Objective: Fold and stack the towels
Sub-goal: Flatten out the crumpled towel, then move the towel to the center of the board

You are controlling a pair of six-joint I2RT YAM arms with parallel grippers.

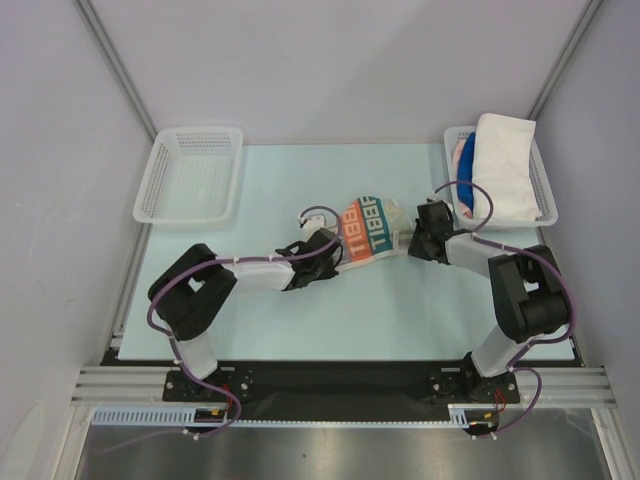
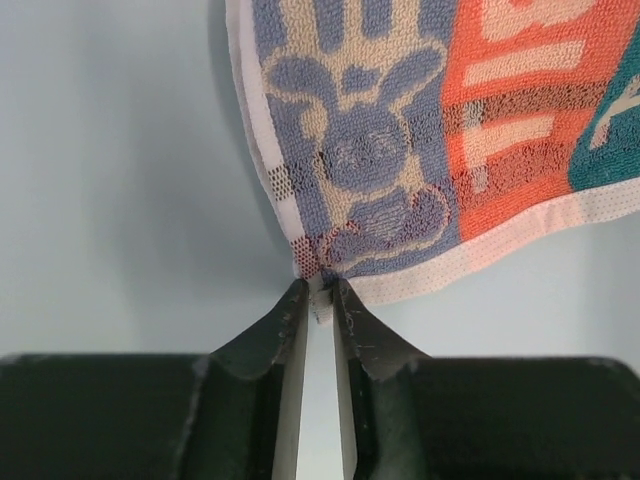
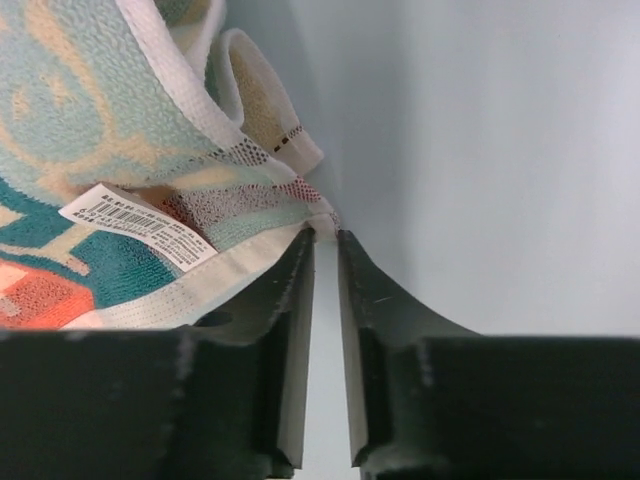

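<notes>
Two baskets (image 1: pixel 186 216), towels (image 1: pixel 505 160) in right one

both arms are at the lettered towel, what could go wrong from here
1. The left gripper pinches only the very corner of the lettered towel; a pull may slip it free.
2. At the right gripper the towel is bunched, with a gap showing between the jaws, so it may catch just one layer or nothing.
3. That gripper also works close to the right basket, whose white towel spills over its rim; a swing might snag it.
</notes>
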